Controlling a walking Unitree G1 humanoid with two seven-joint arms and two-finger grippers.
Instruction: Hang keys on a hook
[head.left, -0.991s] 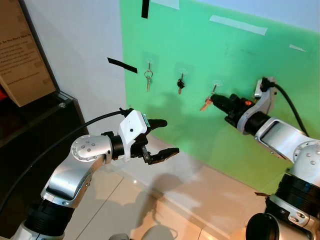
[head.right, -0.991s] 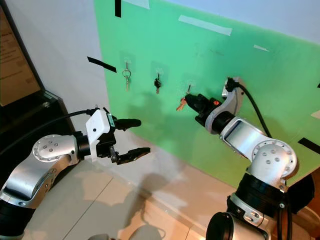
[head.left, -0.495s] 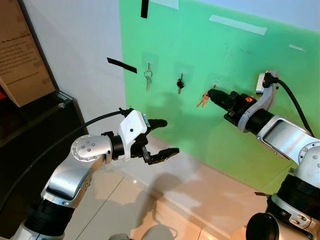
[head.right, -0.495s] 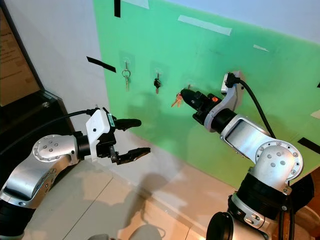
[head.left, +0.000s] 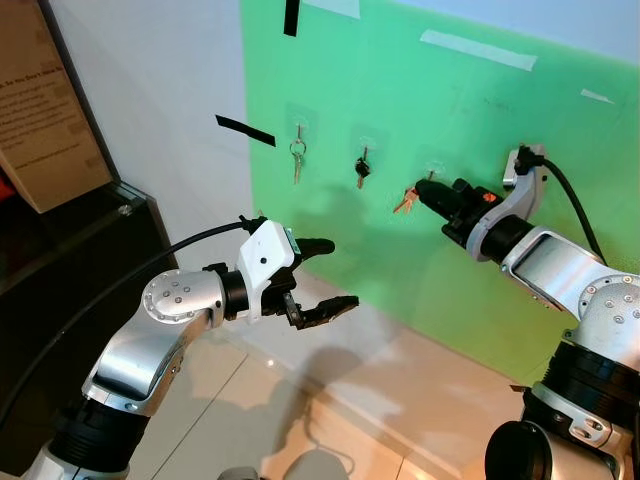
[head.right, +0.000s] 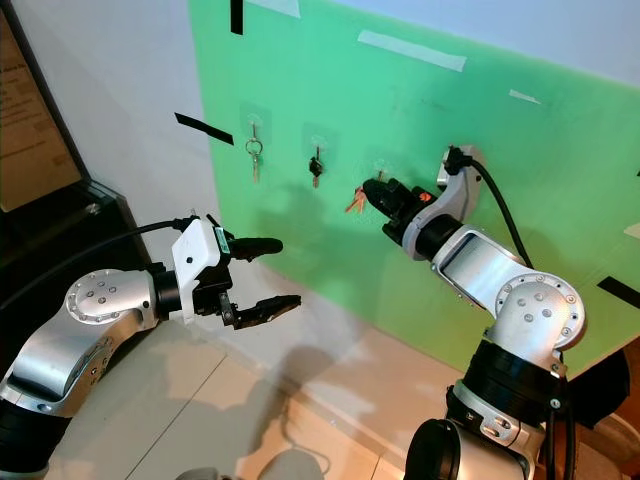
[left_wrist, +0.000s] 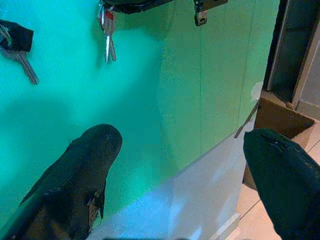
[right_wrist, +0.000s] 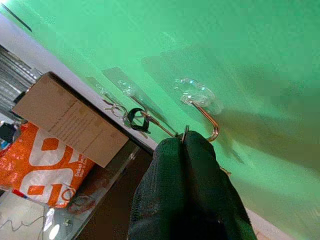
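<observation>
From the head cameras, the right gripper reaches out to the green panel on the wall, its fingers pressed together on the small bunch of copper-coloured keys, which hangs just below and ahead of the tips. Directly behind those tips sits the clear stick-on hook with a bent metal prong. Further along the panel from this gripper hang a black-headed key and a silver key on a ring, each on its own hook. The left gripper hovers, well apart from the panel, its fingers spread wide and holding nothing.

In the left wrist view, the spread black fingers frame the panel, with the copper-coloured bunch dangling far ahead of them.

In the right wrist view, the closed fingertips pinch a thin metal key ring that juts just past them, close to the upturned tip of the prong.

I judge the ring is not yet over the prong. Doing this well means bringing the ring's opening above the upturned tip, lowering it until the prong carries the weight, and only then letting go.
</observation>
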